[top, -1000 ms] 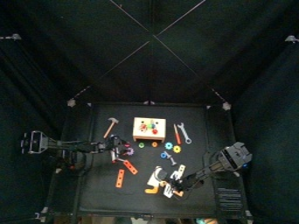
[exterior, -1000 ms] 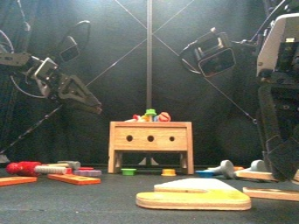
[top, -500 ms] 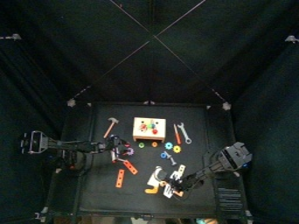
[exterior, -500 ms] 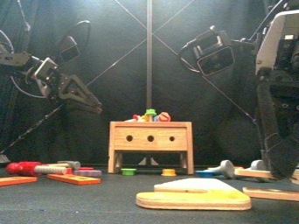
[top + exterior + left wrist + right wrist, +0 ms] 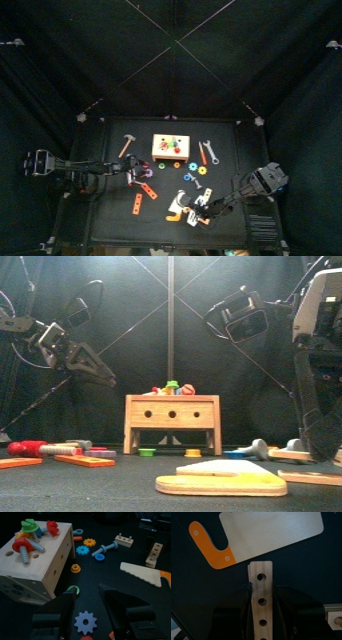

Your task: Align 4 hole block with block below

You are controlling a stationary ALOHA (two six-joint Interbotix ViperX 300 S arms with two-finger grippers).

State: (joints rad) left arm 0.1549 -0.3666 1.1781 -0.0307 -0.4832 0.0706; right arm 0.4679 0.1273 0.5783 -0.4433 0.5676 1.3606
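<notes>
The right gripper holds one 4 hole block, a pale strip with four dark holes, clamped between its two jaws near the table's front right. Just beyond the strip's tip lies one toy saw with an orange handle. The left gripper hangs with its jaws apart above one purple gear. Beside it stands one cream box, with one green, one blue and two red screws in its top.

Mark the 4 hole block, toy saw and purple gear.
4 hole block (image 5: pixel 260 587), right wrist view, middle of strip.
toy saw (image 5: pixel 271 530), right wrist view, blade face.
purple gear (image 5: pixel 85 622), left wrist view, hub.
</notes>
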